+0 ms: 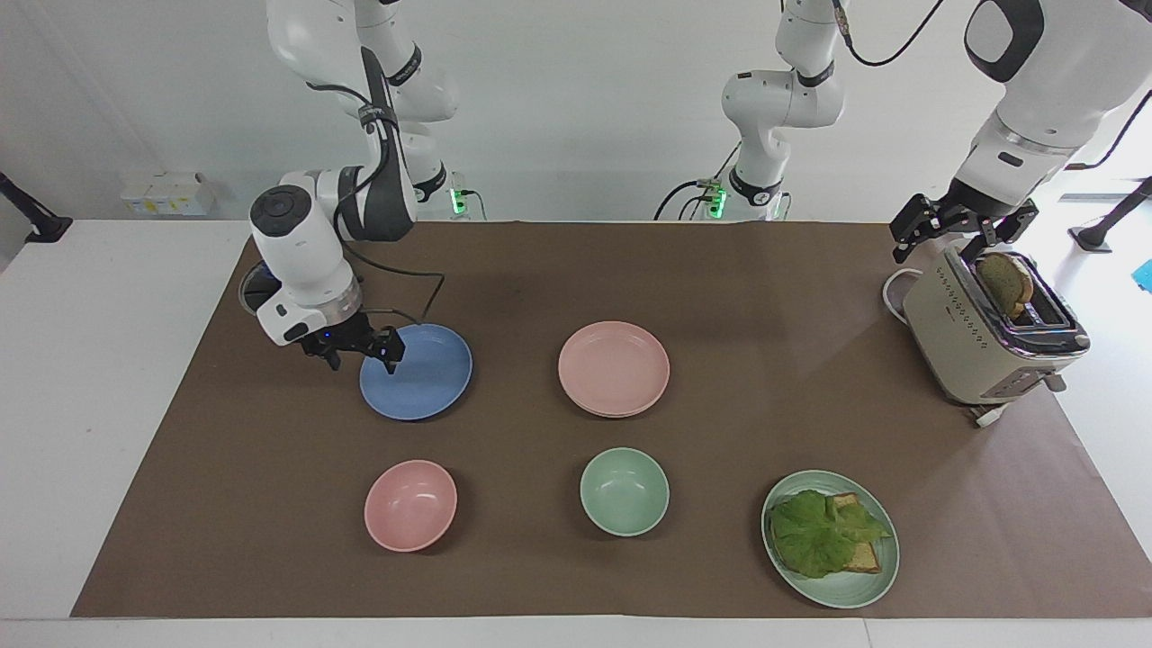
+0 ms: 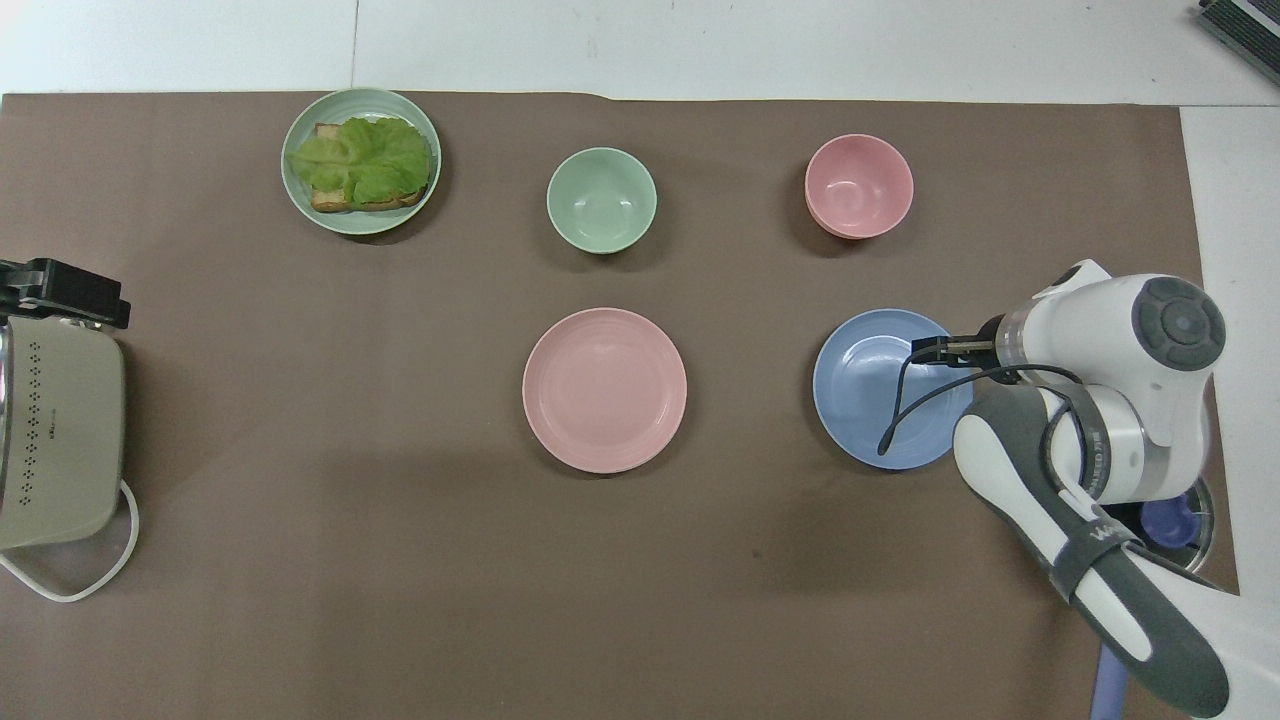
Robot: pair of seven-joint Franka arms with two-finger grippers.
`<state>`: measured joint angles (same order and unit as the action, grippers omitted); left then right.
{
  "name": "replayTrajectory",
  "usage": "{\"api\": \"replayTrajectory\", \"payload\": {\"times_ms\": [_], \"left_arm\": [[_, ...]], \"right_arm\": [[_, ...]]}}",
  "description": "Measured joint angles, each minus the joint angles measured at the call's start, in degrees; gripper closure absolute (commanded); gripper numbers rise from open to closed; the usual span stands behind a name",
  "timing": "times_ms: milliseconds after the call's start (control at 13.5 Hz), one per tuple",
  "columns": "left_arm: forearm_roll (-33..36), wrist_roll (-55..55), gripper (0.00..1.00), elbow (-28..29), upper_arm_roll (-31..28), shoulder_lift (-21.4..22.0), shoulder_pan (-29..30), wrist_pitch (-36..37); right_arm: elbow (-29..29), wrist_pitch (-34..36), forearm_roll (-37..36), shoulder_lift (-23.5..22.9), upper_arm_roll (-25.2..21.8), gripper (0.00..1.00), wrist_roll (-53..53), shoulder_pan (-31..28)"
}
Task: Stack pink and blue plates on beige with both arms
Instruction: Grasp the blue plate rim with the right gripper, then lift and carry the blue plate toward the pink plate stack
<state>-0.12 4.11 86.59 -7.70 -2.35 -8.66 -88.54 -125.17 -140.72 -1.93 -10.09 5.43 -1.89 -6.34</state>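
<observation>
- The blue plate (image 1: 421, 376) and pink plate (image 1: 614, 367) have a smooth, matt finish, like plastic.
- The brown mat (image 1: 765, 288) covering the table (image 1: 90, 360) looks flat and papery, without shine.
- The toaster (image 1: 981, 346) has a matt beige body with a shiny metal top.
- The arm shells are glossy white plastic.

Colours only. Blue plate (image 1: 423, 376): cornflower blue, plain matte. Pink plate (image 1: 614, 367): pale pink, faint concentric rings. Pink bowl (image 1: 410, 505) deeper salmon; green bowl (image 1: 625, 491) pale sage. Green plate (image 1: 850, 587) pale green, w/ bright green lettuce (image 1: 821, 531) on tan toast. Toaster (image 1: 981, 346): beige, dotted side, chrome top. Table (image 1: 90, 360) white, brown mat (image 1: 765, 288). Grippers black: right gripper (image 1: 354, 354), left gripper (image 1: 959, 236).
</observation>
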Motion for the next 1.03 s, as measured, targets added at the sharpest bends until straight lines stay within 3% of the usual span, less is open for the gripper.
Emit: {"api": "replayTrajectory", "payload": {"times_ms": [296, 369, 591, 665, 739, 813, 1034], "left_arm": [[0.0, 0.0, 0.0, 0.0, 0.0, 0.0, 0.0, 0.0], [0.0, 0.0, 0.0, 0.0, 0.0, 0.0, 0.0, 0.0], [0.0, 0.0, 0.0, 0.0, 0.0, 0.0, 0.0, 0.0], [0.0, 0.0, 0.0, 0.0, 0.0, 0.0, 0.0, 0.0], [0.0, 0.0, 0.0, 0.0, 0.0, 0.0, 0.0, 0.0], [0.0, 0.0, 0.0, 0.0, 0.0, 0.0, 0.0, 0.0], [0.0, 0.0, 0.0, 0.0, 0.0, 0.0, 0.0, 0.0]], "right_arm": [[-1.6, -0.9, 1.4, -0.3, -0.1, 0.0, 5.4, -3.3], [-1.9, -0.9, 4.8, -0.3, -0.1, 0.05, 8.5, -3.5], [-2.3, -0.9, 12.9, -0.3, -0.1, 0.41, 16.9, -3.7], [-2.4, -0.7, 13.1, -0.3, 0.0, 0.59, 17.1, -3.7], [-2.5, -0.4, 13.1, -0.3, 0.0, 0.85, 17.1, -3.7], [-2.5, -0.1, 13.2, -0.3, 0.1, 1.0, 17.1, -3.6], [-2.4, 0.1, 14.8, -0.3, 0.3, 1.0, 17.2, -3.6]]}}
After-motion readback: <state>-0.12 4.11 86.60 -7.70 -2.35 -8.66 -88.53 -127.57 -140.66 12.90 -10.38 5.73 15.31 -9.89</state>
